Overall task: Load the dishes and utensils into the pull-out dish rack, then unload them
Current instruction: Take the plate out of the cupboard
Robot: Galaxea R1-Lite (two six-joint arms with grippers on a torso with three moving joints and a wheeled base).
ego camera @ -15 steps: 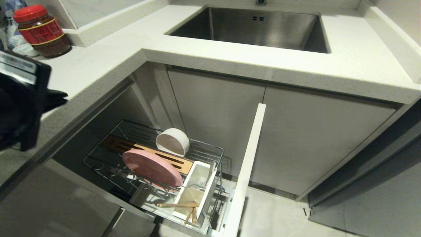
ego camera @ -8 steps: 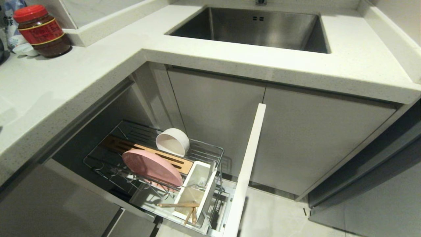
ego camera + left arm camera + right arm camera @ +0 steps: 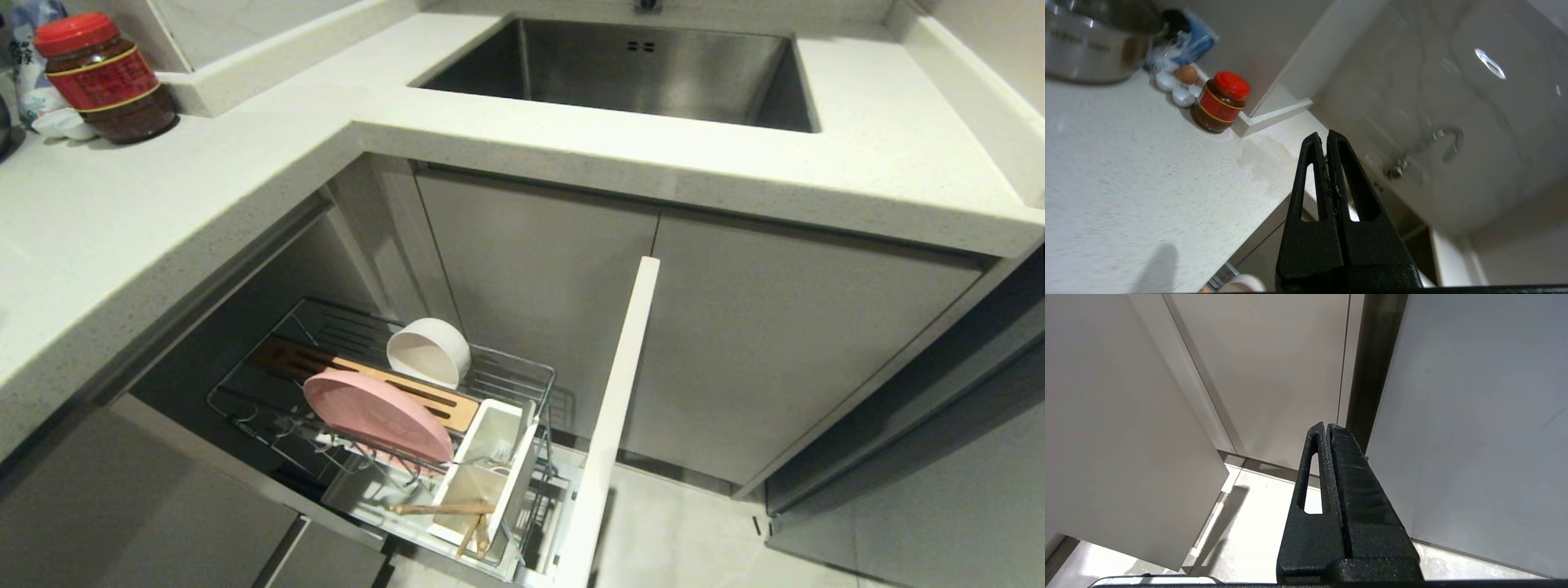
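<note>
Pink plate (image 3: pixel 377 414) racked in head view, wrist views alone show both jaws closed, empty.

Left arm w/ its end effector (image 3: pixel 1326 141) has left the head view's left edge; it filled that edge 1 s ago. Surface (image 3: pixel 163 188) there now fully exposed; end effector closed, empty.

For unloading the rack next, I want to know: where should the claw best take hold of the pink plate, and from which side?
Probably the upper rim of the pink plate, approached from above. It leans on edge in the wire rack, so the top edge stands free, while its lower edge sits among the wires. The bowl lies behind it, apart, leaving room for the claw.
</note>
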